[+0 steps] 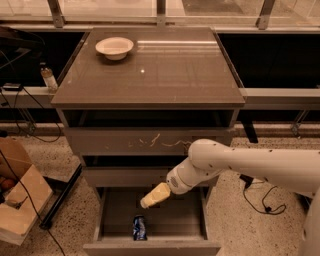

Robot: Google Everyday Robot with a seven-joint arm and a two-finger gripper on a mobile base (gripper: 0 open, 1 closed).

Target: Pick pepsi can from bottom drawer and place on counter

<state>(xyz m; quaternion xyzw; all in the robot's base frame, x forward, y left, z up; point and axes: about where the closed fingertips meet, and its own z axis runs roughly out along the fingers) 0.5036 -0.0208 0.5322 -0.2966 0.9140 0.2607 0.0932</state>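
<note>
Floor: pale speckled stone floor (235,200), either side of the grey-brown drawer bench (100,142).
Back wall: dark panels (275,60) on either side of the bench's top, beneath metal window posts (264,12).
Ledge: grey horizontal rail (280,97), meeting both front corners.
Left: brown cardboard box (22,200) on the floor off the front-left corner; thin black cables (30,107) above it.
Gripper: cream-coloured gripper (155,195), low before the bench's front, about mid-width.

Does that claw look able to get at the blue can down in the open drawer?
Probably yes: the bottom drawer stands open, and the claw hangs just above the pepsi can, nothing between.
</note>
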